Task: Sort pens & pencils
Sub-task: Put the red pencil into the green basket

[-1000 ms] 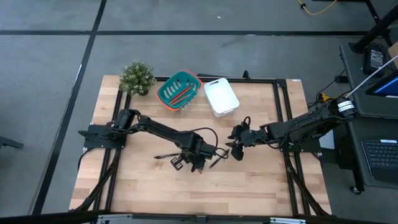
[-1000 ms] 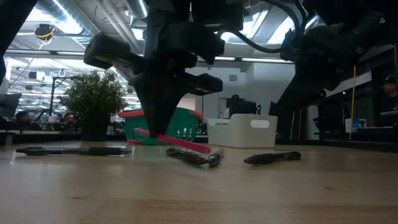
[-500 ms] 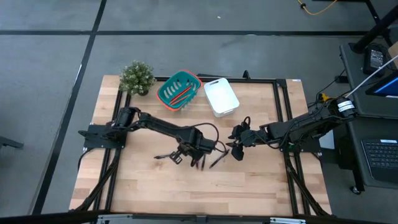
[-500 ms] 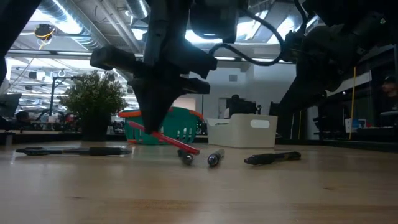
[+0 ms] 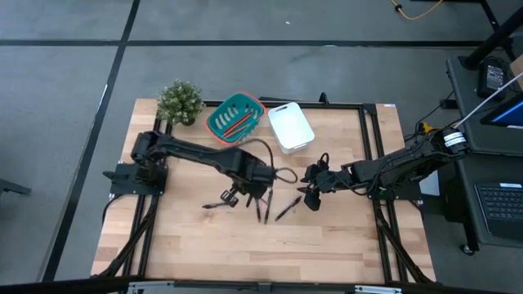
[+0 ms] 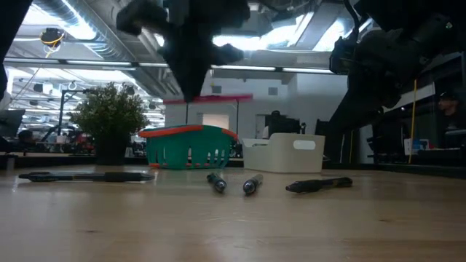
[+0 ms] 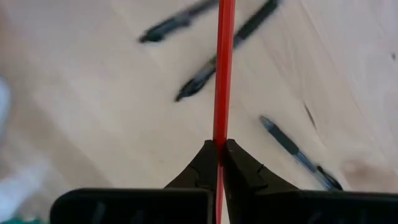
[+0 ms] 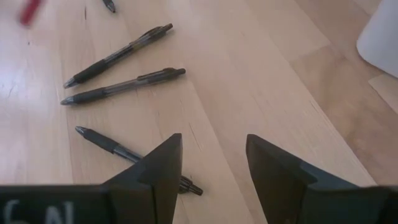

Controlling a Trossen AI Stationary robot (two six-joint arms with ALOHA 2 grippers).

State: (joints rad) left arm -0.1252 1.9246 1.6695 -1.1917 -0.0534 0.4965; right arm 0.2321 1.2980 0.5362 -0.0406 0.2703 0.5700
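A thin red pencil [image 7: 222, 74] is being carried clear of the pale wooden worktop [image 5: 343, 237], pinched between the jaws of the left gripper [image 7: 219, 155], which are closing tight on its shaft; in the low view it is showing as a level red bar [image 6: 211, 97] above the basket. The left gripper [image 5: 249, 175] is hanging over the middle of the worktop, between the loose pens and the far edge.

Below and beside it, slim black pens are lying on the worktop: two close together near the centre [image 5: 263, 209] [image 5: 287, 209], one more just short of the right gripper, and another [image 5: 216, 204] apart toward the left edge. The right wrist view is showing three of them [image 8: 118, 55] [image 8: 122, 86] [image 8: 134, 158] lying loose on the wood.

The right gripper [image 5: 310, 189] is waiting right of centre with its jaws standing partly open and holding nothing.

By the far edge, a teal plastic basket [image 5: 214, 122] is already holding a few red and orange pencils [image 5: 237, 124], and a white rectangular bin [image 5: 292, 126] just beside it is looking empty. A small green potted plant [image 5: 180, 101] is sitting at the far left corner.

Judging from this, the pencils are nearly sorted, with this one on its way, while the pens are all still waiting.
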